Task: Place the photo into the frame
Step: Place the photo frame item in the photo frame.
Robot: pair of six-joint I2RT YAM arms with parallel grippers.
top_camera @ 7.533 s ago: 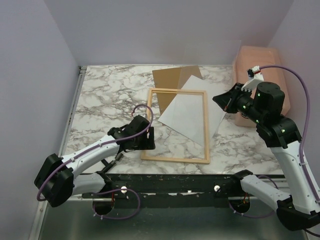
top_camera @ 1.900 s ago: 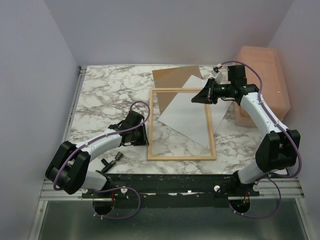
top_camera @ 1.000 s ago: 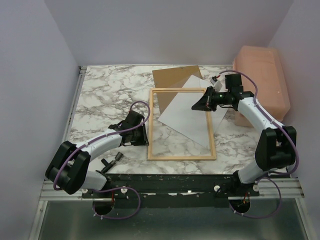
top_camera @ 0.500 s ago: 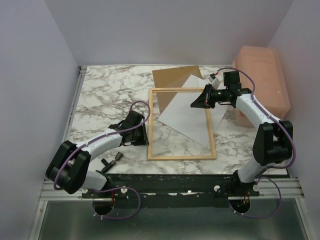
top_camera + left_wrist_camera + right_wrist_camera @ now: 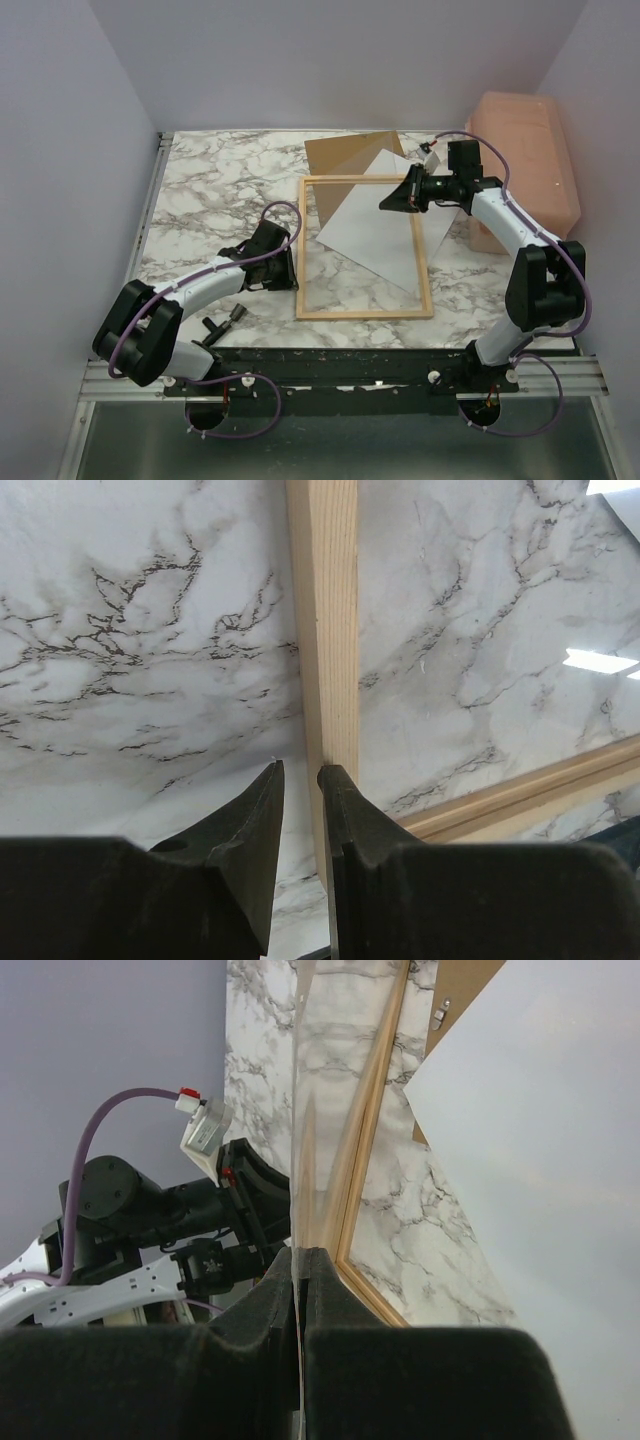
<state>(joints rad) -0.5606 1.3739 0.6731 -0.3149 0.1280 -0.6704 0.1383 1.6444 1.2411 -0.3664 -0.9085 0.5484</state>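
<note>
Claw, right [image 5: 386,204]: fingers together, clamped on the edge of the thin see-through pane [image 5: 315,1160]. The wrist view shows the pane almost edge-on, raised above the frame's far right corner. Judged to be held up so that the frame is open for loading.

Photo [image 5: 370,235]: white side up, lying askew on the surface. Most of it shows inside the frame's opening. The far and right rails cross over it, and its corners run out beyond them. Not yet squared to the frame.

Frame [image 5: 365,316]: light wood, flat on the surface, mid-table.

Claw, left [image 5: 298,772]: fingers a little apart, tips at the outer edge of the frame's left rail. Whether they pinch the rail cannot be told. Judged to be a brace that stops the frame sliding while the pane is lifted.

Backing board [image 5: 338,155]: brown, flat under the far rail, one corner of the photo lying over it. Presumably set aside for closing up.

Tub [image 5: 525,150]: pink, far right, beside the right arm.

Surface [image 5: 210,190]: marble pattern, carries all items.
</note>
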